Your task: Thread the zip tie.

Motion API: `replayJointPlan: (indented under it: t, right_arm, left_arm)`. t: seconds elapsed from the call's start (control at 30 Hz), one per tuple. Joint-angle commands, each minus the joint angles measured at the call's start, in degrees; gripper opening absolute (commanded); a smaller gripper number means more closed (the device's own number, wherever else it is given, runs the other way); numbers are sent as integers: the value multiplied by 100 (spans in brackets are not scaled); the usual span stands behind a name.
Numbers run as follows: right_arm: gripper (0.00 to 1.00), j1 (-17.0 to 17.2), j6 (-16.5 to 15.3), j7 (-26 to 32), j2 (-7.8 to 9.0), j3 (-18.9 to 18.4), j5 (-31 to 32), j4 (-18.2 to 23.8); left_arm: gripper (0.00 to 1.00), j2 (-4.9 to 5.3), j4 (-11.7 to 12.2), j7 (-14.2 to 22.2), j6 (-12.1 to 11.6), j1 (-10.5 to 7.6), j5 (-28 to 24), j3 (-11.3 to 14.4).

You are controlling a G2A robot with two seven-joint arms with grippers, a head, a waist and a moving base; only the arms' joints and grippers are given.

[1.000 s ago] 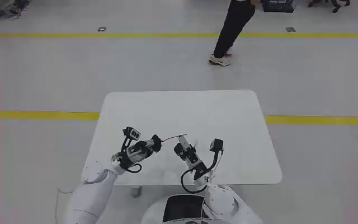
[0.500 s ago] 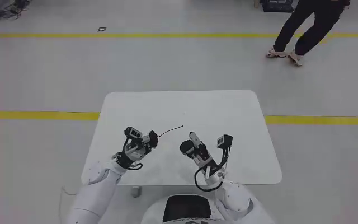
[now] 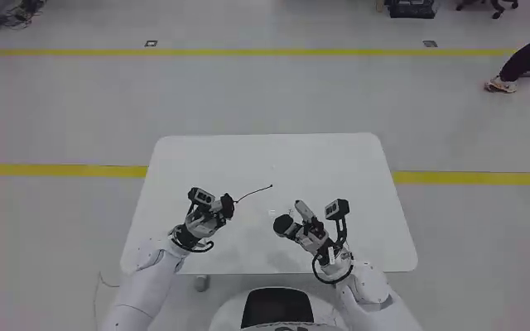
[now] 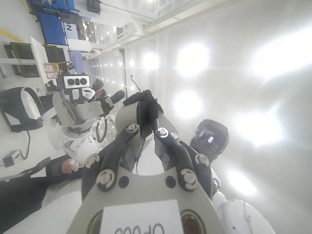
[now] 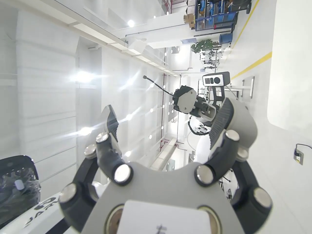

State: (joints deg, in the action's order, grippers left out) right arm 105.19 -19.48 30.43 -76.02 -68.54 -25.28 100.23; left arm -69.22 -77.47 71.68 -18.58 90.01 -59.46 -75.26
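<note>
While the left end effector (image 3: pixel 225 206) pinched the zip tie (image 3: pixel 255 192), tail out for threading, the right end effector (image 3: pixel 291 218) sat open, empty

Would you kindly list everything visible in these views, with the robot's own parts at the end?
table: one, white, in front of the robot.
zip tie: one, black, over the table, one end in the left pincer, free end pointing toward the right pincer.
floor lines: two, yellow, one beyond the table, one level with it on either side.
left pincer: one, grey and black, over the table's near part, shut on the zip tie.
right pincer: one, grey and black, over the table's near part, open, apart from the zip tie.
</note>
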Motion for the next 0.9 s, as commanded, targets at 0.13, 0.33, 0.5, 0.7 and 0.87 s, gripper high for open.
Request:
replayJointPlan:
  t: [0.13, 0.33, 0.5, 0.7, 0.87]
  right_arm:
    - [100, -9, 10, -41, -1, 12, -32, -4]
    - [100, -150, 0, 484, 1, -136, -460, -213]
    - [100, -185, 0, 526, 31, -439, 797, -80]
    - [100, -57, 0, 297, 78, -596, 2450, 475]
    - [100, -29, 0, 256, 87, -583, 2596, 529]
  left_arm:
    - [0, -6, -16, -140, 12, 3, -23, 13]
    - [0, -72, 52, -120, -66, 134, -431, 280]
    - [0, -158, 157, -32, -90, 139, -621, 393]
    - [0, -303, 177, 51, -90, 216, -720, 336]
    - [0, -327, 168, 25, -90, 210, -615, 292]
